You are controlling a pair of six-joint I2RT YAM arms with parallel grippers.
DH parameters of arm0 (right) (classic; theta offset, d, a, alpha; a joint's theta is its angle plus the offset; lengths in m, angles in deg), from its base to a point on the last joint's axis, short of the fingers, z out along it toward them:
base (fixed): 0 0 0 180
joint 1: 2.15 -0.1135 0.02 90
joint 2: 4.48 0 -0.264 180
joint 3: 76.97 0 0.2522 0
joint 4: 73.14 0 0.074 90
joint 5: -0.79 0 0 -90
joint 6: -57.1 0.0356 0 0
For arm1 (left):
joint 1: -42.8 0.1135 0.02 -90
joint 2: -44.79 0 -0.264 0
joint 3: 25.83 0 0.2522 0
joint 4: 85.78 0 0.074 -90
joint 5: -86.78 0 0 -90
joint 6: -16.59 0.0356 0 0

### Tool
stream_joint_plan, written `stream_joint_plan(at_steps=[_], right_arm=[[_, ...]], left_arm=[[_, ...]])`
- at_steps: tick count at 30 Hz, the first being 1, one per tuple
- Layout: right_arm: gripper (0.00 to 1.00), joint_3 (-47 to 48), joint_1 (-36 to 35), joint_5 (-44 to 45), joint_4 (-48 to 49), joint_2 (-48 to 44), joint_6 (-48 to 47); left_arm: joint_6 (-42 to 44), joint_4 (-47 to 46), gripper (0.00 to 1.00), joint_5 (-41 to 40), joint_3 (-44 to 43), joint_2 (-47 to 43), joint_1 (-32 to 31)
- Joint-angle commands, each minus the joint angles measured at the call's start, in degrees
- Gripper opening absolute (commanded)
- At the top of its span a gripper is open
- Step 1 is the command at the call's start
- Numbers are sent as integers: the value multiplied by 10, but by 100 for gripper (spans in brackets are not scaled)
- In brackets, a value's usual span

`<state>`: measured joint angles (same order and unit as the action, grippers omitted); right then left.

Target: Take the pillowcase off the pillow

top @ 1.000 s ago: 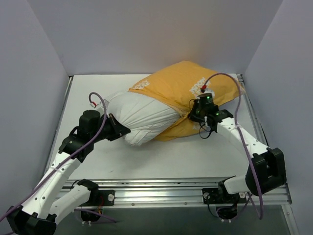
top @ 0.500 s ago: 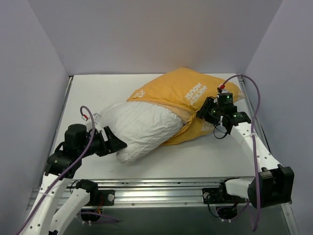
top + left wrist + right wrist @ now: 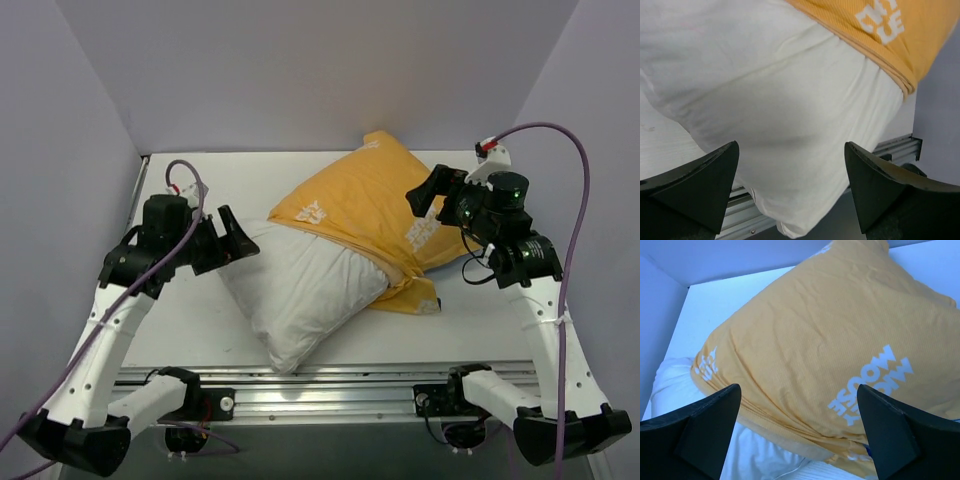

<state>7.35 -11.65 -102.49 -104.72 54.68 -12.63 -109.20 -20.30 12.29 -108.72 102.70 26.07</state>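
The orange-yellow pillowcase (image 3: 365, 205) with white lettering still covers the far half of the white pillow (image 3: 300, 290), whose bare end points toward the table's front edge. My left gripper (image 3: 238, 235) is open, hovering just left of the bare pillow and holding nothing. In the left wrist view the pillow (image 3: 780, 100) fills the space beyond the wide-apart jaws of that gripper (image 3: 791, 146), with the pillowcase (image 3: 880, 30) hem at top right. My right gripper (image 3: 425, 195) is open above the case's right side. In its wrist view the gripper (image 3: 799, 388) frames the pillowcase (image 3: 805, 340), pillow (image 3: 675, 385) at lower left.
The metal rail (image 3: 330, 385) runs along the table's front edge, right under the pillow's lower corner. Grey walls (image 3: 70, 150) close in the left, back and right sides. White table surface (image 3: 190, 310) shows to the pillow's left.
Both grippers have opened and let go, the left of the pillow and the right of the pillowcase, and both arms have lifted away. The pillow has settled with its bare end nearer the front.
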Motion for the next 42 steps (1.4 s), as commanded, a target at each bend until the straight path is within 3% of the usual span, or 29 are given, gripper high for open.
stream_joint_plan(at_steps=[1, 9, 14, 16, 17, 18, 21, 22, 23, 31, 35, 38, 39, 42], right_arm=[[96, 18, -17, -51, 16, 27, -39], [96, 58, -139, 11, 71, 117, -73], [96, 124, -221, 61, 69, 211, -112], [96, 178, -259, 57, 61, 247, -136], [96, 198, -272, 60, 51, 283, -145], [96, 238, -285, 72, 43, 302, -156], [98, 298, -334, 94, 10, 380, -196], [98, 330, -342, 103, 3, 400, -214], [99, 344, -355, 105, -7, 435, -220], [98, 411, -389, 178, -64, 566, -252], [76, 384, -389, 244, -71, 598, -252], [9, 369, -374, 337, -74, 605, -236], [1, 368, -366, 366, -76, 605, -230], [0, 367, -313, 394, -72, 587, -203]], left_arm=[[11, -54, 94, -72, -71, 73, 6], [7, -121, 94, -88, -51, 216, 6], [-9, -171, 98, -51, 35, 221, 4], [-21, -196, 81, -44, 76, 207, 1], [-24, -205, 71, -43, 89, 200, -1], [-26, -218, 53, -43, 100, 186, -1], [-29, -241, 28, -45, 133, 160, -5], [-29, -245, 12, -45, 143, 155, -8], [-28, -247, 5, -46, 146, 150, -8], [-16, -248, 2, -76, 165, 99, -19], [-8, -233, 2, -94, 162, 77, -21], [-1, -218, 2, -102, 156, 55, -22], [6, -205, 2, -107, 154, 40, -23], [23, -166, 2, -131, 145, 8, -24]])
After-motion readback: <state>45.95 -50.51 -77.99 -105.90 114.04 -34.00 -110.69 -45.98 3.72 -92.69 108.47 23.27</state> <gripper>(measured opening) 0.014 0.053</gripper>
